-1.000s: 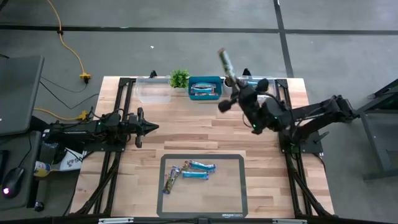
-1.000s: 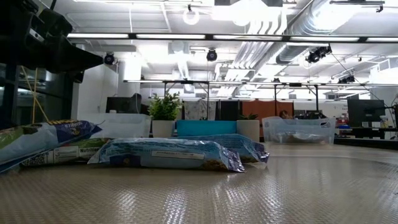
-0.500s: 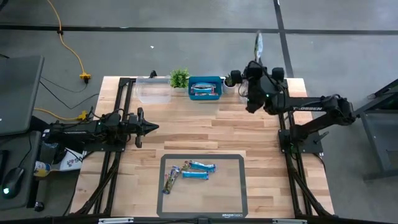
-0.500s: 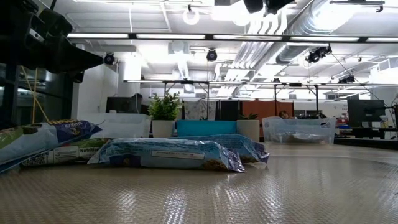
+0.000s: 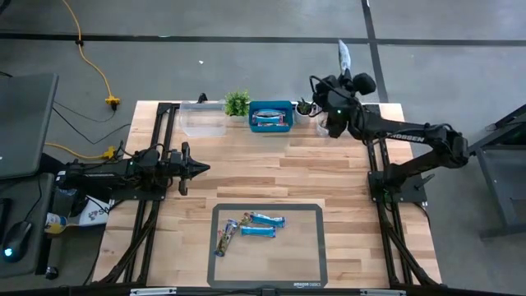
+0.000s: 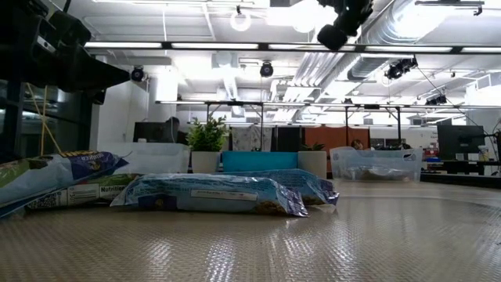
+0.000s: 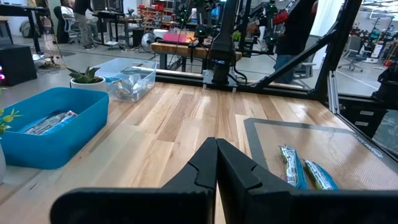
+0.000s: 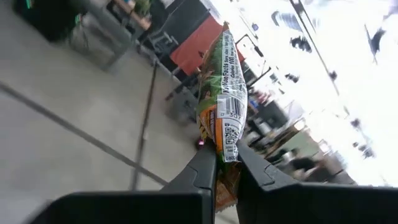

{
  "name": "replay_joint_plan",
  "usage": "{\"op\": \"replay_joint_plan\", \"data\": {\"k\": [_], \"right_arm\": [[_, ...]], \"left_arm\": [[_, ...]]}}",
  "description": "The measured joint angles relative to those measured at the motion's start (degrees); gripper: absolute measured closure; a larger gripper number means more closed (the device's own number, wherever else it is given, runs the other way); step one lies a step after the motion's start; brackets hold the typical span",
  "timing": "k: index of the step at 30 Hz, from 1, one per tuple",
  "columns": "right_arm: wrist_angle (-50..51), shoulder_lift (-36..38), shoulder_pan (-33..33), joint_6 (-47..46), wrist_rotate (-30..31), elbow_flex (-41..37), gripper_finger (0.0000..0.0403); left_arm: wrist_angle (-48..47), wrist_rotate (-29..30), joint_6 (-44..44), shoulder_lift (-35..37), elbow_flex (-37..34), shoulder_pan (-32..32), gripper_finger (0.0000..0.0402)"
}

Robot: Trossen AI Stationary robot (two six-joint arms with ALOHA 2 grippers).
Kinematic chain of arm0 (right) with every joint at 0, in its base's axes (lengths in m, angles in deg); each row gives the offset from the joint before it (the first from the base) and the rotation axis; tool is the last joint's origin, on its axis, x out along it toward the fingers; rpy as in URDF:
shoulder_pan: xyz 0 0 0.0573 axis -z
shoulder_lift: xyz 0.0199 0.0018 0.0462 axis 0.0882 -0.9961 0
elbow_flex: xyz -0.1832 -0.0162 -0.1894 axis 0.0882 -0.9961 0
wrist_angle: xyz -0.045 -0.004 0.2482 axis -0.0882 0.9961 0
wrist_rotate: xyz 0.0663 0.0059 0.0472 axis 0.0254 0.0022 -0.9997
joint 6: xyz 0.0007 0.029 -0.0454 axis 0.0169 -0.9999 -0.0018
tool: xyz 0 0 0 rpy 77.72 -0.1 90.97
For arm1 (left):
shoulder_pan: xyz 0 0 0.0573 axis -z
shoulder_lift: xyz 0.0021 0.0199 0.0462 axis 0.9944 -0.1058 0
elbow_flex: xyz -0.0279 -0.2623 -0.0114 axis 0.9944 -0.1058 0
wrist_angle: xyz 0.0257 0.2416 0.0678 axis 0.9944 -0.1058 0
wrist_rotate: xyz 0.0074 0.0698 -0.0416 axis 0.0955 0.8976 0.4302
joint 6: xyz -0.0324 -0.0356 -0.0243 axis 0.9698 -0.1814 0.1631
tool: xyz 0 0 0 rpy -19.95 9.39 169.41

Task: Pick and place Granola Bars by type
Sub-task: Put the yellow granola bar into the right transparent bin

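My right gripper (image 5: 340,74) is high above the table's far right corner, shut on a green and orange granola bar (image 5: 343,55) that reaches out past the far edge. The same bar (image 8: 224,93) shows in the right wrist view. Four granola bars lie on the grey mat (image 5: 308,259): two light blue ones (image 5: 265,219) (image 5: 256,232) and two multicoloured ones (image 5: 224,239). More blue bars lie in the blue bin (image 5: 271,116). My left gripper (image 5: 200,168) waits shut over the table's left side. My right gripper pinches the bar's near end (image 8: 226,154) between its two fingers (image 8: 202,168). The fingers lie about level and the bar runs on in line with them, away from the wrist. The bar is lifted clear, high above the table.
A clear bin (image 5: 204,120) and a green plant (image 5: 237,103) stand at the far edge, left of the blue bin. A smaller plant (image 5: 305,107) stands to its right. Another clear bin (image 7: 127,78) with wrappers sits at the far right. Bare wood lies between the arms.
My right gripper has swung toward the table's right edge along the far side, rolling its wrist as it went. It stays shut on the bar, which has turned from slanting toward the far left over the table to pointing out past the far edge.
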Motion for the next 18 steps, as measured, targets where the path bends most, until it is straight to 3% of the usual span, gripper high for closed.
{"op": "replay_joint_plan", "data": {"k": [5, 11, 15, 18], "right_arm": [[6.7, 0.0, 2.3, -0.6, -2.1, 0.0, 0.0386], [14.2, 0.0, 2.8, -10.0, -4.9, 0.0, 0.0386], [24.3, 0.0, 2.7, -23.2, -9.9, 0.0, 0.0386], [38.2, 0.0, 3.2, -42.0, -18.4, 0.0, 0.0386]], "left_arm": [[0.0, 0.0, 0.0, 0.0, 0.0, 0.0, 0.0400], [0.0, 0.0, 0.0, 0.0, 0.0, 0.0, 0.0400], [0.0, 0.0, 0.0, 0.0, 0.0, 0.0, 0.0400], [0.0, 0.0, 0.0, 0.0, 0.0, 0.0, 0.0400]]}}
